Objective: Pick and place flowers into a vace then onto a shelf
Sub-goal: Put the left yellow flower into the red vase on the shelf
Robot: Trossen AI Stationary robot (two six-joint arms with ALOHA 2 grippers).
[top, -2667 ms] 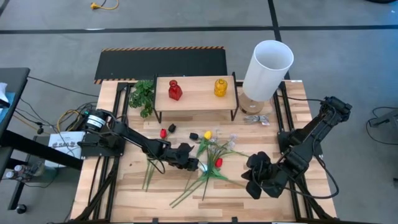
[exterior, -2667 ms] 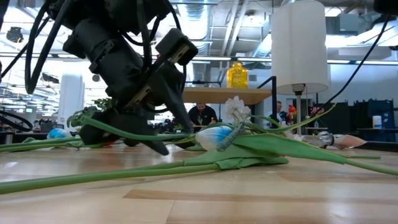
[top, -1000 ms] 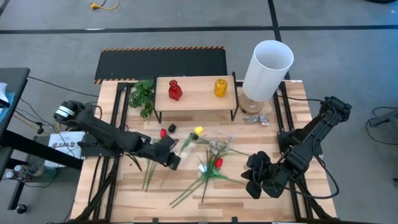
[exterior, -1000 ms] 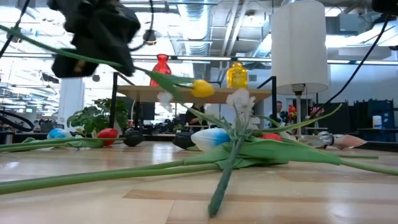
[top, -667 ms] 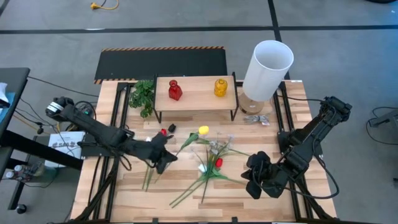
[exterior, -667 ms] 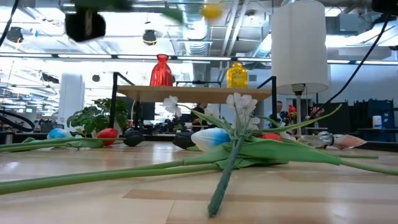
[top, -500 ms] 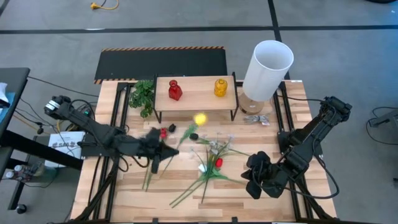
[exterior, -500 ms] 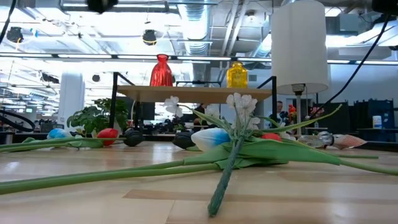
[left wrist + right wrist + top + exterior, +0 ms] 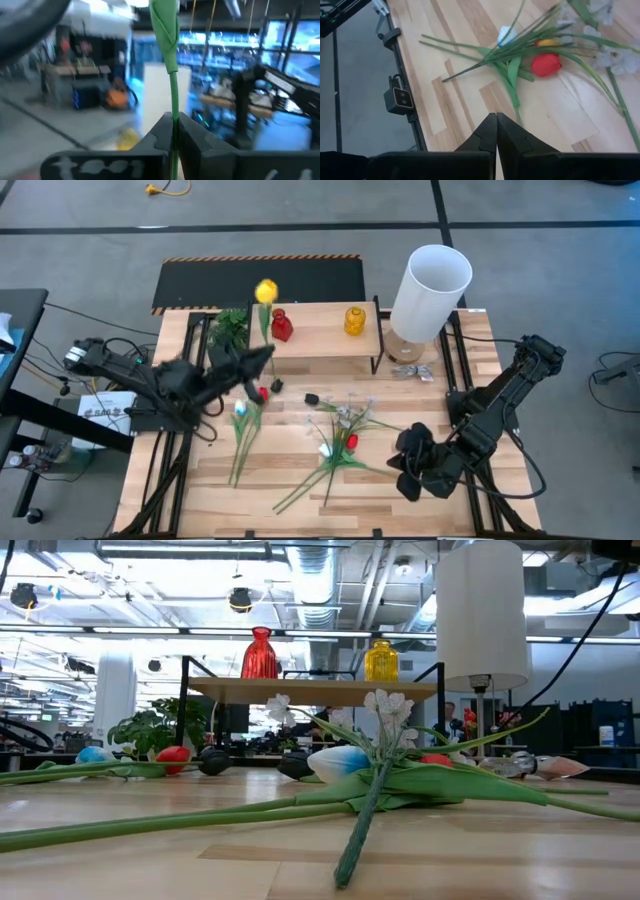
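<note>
My left gripper (image 9: 266, 354) hangs over the table's left half, in front of the shelf (image 9: 318, 338), and is shut on a yellow tulip (image 9: 265, 290). The tulip's head stands above the red vase (image 9: 281, 325). A yellow vase (image 9: 355, 320) also stands on the shelf. More flowers (image 9: 340, 442) lie flat in a loose pile mid-table, among them a red tulip (image 9: 546, 65). Some stems (image 9: 240, 442) lie further to the left. My right gripper (image 9: 496, 125) is shut and hovers at the near right, short of the pile. The low view shows no gripper. My left gripper pinches the yellow tulip's green stem (image 9: 174, 112) between its two fingers, below a leaf (image 9: 165, 25). The fingers point roughly level toward the right and lie across the stem. The tulip is lifted clear of the table, with its head above the fingers.
A tall white cylinder on a stand (image 9: 430, 288) stands at the far right beside the shelf. A bushy green sprig (image 9: 230, 332) lies at the shelf's left end. Small dark and red pieces (image 9: 268, 388) lie in front of the shelf. Black frame rails (image 9: 185, 380) run along both table sides.
My left gripper has risen and drawn back toward the table's far left, and its wrist has rolled and tipped up. The yellow tulip has been lifted clear of the table. It has swung from lying toward the right to standing head-up by the shelf.
</note>
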